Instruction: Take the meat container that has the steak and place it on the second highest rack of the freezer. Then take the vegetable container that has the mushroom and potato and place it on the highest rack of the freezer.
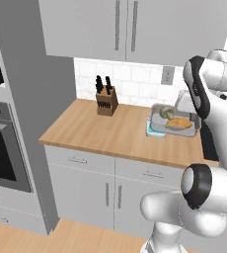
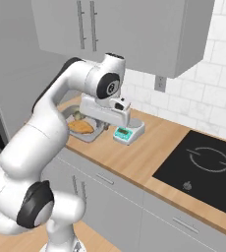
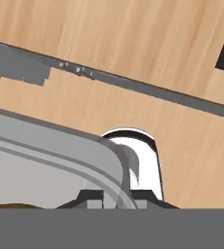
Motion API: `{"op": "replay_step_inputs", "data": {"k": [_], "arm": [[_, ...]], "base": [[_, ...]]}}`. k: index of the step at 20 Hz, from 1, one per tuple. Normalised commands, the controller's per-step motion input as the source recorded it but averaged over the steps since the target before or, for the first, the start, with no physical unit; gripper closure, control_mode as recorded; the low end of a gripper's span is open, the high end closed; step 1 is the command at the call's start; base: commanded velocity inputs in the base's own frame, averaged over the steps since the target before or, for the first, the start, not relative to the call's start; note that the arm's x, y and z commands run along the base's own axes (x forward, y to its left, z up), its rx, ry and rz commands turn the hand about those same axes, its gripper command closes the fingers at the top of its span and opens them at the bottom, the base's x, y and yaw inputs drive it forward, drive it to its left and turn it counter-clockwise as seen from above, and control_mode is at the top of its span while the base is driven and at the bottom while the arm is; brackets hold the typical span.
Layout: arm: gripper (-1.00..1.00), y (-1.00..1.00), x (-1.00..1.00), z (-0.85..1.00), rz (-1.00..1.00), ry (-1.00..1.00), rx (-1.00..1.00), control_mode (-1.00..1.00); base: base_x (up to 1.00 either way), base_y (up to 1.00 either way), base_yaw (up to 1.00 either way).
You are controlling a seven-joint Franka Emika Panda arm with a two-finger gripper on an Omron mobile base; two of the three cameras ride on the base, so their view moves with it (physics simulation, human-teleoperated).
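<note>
The vegetable container (image 1: 175,126) is a grey tray at the right of the wooden counter, holding the orange-brown potato (image 1: 179,122) and the pale mushroom (image 1: 166,112). From the right base view the container (image 2: 88,134), potato (image 2: 80,127) and mushroom (image 2: 77,116) sit just below my hand. My gripper (image 3: 116,197) is shut on the container's clear grey rim (image 3: 84,146), one finger on each side of the wall. I cannot tell whether the tray rests on the counter or hangs just above it. The steak, its meat container and the freezer are out of view.
A small white scale with a teal display (image 2: 127,132) stands right beside the tray. A knife block (image 1: 106,100) is at the counter's back left. A black cooktop (image 2: 206,170) lies to the right and an oven (image 1: 2,143) to the far left. Wall cabinets (image 1: 130,27) hang overhead.
</note>
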Motion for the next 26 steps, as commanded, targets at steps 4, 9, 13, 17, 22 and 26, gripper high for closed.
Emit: {"op": "replay_step_inputs", "data": {"k": [4,9,13,17,22,26], "arm": [[1.00,0.67,-0.29,0.04,0.07,-0.28,-0.14,-1.00],[1.00,0.21,-0.13,0.00,0.00,-0.12,-0.03,-1.00],[1.00,0.00,0.01,0.00,0.01,0.00,-0.02,1.00],[1.00,0.00,0.00,0.00,0.00,0.00,0.00,1.00],[1.00,0.00,0.00,0.00,0.00,0.00,0.00,1.00],[1.00,0.00,0.00,0.00,0.00,0.00,0.00,1.00]], "base": [[0.00,0.00,0.00],[0.00,0.00,0.00],[0.00,0.00,0.00],[-0.32,0.00,0.01],[-0.31,0.01,0.25],[-0.12,0.16,0.56]]}}
